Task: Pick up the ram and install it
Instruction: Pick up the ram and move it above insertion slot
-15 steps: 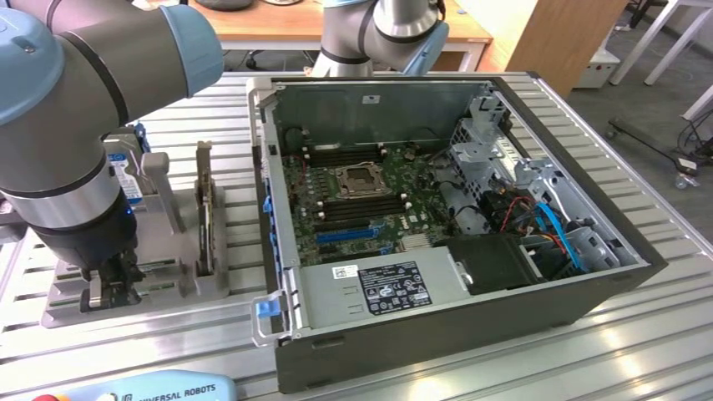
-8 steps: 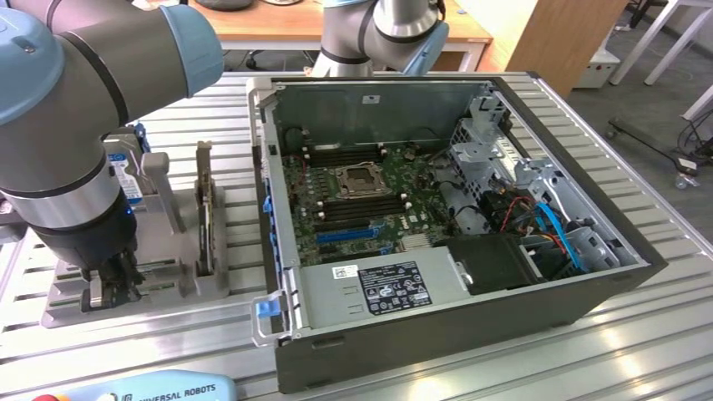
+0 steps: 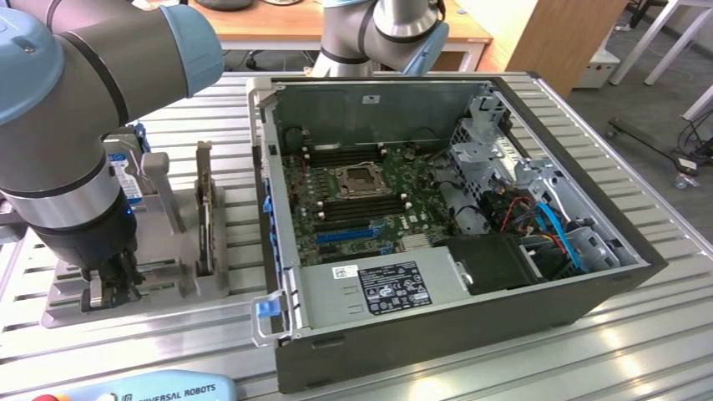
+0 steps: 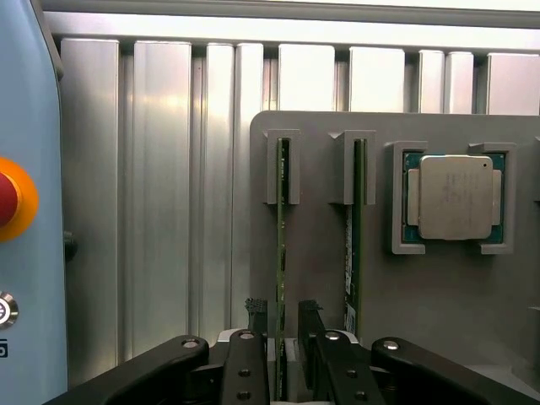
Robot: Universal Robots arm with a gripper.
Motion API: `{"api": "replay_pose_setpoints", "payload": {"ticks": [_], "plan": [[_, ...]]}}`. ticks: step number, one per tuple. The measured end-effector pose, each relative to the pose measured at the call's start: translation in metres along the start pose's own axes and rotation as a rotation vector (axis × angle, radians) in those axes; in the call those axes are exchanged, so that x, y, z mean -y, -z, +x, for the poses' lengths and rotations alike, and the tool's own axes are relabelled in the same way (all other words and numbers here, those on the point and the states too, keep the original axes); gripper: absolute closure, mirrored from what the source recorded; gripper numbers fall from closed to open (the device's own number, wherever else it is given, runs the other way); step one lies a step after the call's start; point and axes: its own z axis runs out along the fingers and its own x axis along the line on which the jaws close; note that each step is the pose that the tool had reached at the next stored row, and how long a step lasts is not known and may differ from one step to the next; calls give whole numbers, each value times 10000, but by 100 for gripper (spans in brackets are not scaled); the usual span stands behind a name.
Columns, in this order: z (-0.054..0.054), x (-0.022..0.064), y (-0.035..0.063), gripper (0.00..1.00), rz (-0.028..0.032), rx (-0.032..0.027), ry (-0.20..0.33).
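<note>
On a table (image 3: 624, 334), a parts holder (image 3: 167, 296) lies at the exterior view's left of a computer case (image 3: 446, 342). In the holder the ram (image 4: 280, 245) stands slotted beside a second stick (image 4: 358, 236), a processor (image 4: 456, 197) just past it; the gripper (image 4: 283, 309) sits at the ram's middle.

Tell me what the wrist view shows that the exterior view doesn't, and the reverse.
Wrist view: the ram on edge at the gripper, a second stick, a silver processor chip, a red button. Exterior view: the open computer case with its motherboard, and the arm. Both: the gripper, the grey tray, the slatted table.
</note>
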Motion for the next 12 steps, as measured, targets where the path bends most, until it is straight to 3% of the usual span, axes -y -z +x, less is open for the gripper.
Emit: {"api": "replay_pose_setpoints", "payload": {"ticks": [12], "plan": [[-1, 1, -3, 71, -1, -2, 112]]}}
